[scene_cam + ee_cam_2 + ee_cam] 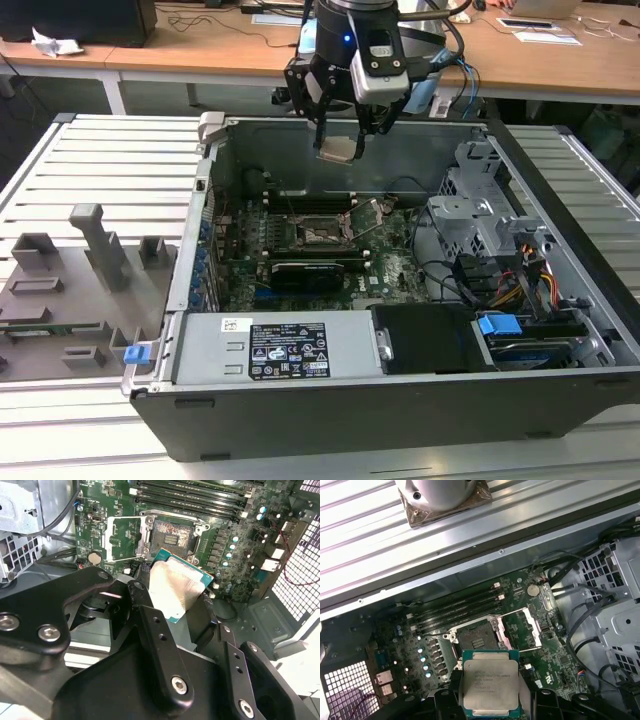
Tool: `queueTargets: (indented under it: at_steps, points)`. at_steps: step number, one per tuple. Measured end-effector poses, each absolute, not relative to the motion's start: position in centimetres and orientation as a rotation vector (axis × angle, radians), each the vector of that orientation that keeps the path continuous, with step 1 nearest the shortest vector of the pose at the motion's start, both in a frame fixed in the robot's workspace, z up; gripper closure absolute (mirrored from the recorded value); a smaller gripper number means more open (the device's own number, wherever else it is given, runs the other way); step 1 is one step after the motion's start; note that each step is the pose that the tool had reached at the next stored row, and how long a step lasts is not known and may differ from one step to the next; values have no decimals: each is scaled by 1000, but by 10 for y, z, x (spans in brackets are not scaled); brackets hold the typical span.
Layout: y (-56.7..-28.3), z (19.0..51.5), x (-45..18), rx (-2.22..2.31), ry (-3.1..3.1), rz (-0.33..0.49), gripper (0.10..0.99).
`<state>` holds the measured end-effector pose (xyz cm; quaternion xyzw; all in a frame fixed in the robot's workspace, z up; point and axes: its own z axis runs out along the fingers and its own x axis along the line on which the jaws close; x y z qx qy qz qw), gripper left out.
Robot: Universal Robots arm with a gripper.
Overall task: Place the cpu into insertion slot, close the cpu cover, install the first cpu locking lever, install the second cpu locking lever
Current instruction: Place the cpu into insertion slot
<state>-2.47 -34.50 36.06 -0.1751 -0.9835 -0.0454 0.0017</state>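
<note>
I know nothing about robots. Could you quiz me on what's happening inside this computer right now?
1. True or false: the cpu already sits in the insertion slot.
2. The cpu cover is: A) flipped open beside the slot, B) shut over the slot, C) clamped down by both levers.
3. Fill in: the end effector is holding the ____.
Key: 1 false; 2 A; 3 cpu.
</note>
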Motion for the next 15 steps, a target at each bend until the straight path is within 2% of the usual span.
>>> queueTargets:
  at_steps: [15]
  points:
    - [-345,361,-25,-588,-3080,-143,553]
